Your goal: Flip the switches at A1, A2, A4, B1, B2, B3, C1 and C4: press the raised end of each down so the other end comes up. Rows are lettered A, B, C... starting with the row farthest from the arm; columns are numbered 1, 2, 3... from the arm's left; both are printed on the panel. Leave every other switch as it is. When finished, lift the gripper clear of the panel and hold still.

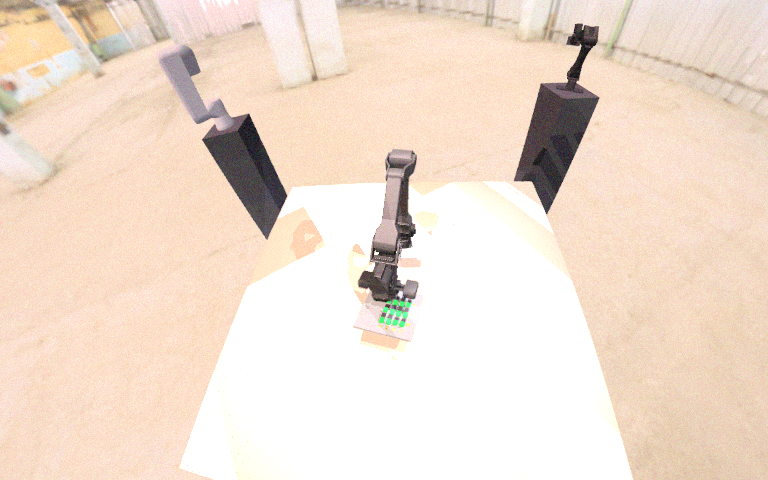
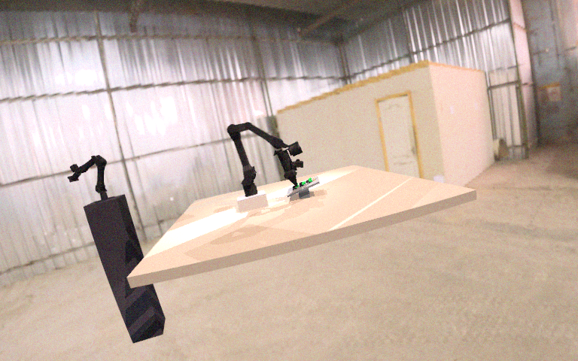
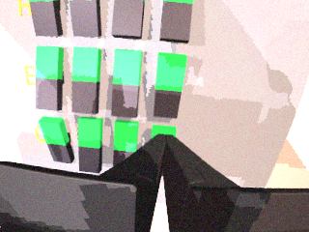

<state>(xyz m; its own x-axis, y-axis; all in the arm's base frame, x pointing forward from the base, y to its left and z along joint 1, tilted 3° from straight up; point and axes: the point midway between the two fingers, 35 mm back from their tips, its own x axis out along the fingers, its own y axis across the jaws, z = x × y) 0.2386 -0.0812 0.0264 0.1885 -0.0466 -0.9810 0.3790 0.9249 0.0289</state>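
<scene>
The grey panel (image 1: 368, 318) (image 3: 232, 130) is tilted on its stand. Its switches have green far halves and dark near halves. In the wrist view, row A is cut off at the top; its dark near halves show, such as A4 (image 3: 176, 21). B1 (image 3: 49, 63), B2 (image 3: 86, 64), B3 (image 3: 127, 67) and B4 (image 3: 171, 72) show whole. C1 (image 3: 54, 130) looks slanted beside C2 (image 3: 90, 131). My gripper (image 2: 296, 184) (image 3: 164, 141) is shut and empty, its tips at C4 (image 3: 163, 130), hiding its near half and part of C3 (image 3: 126, 135). Contact and most raised ends cannot be told.
The panel stands on the pale table (image 1: 453, 384) (image 2: 383, 204) in front of the arm's white base block (image 2: 252, 201). Two dark pedestals with other arms stand beyond the table in the top view.
</scene>
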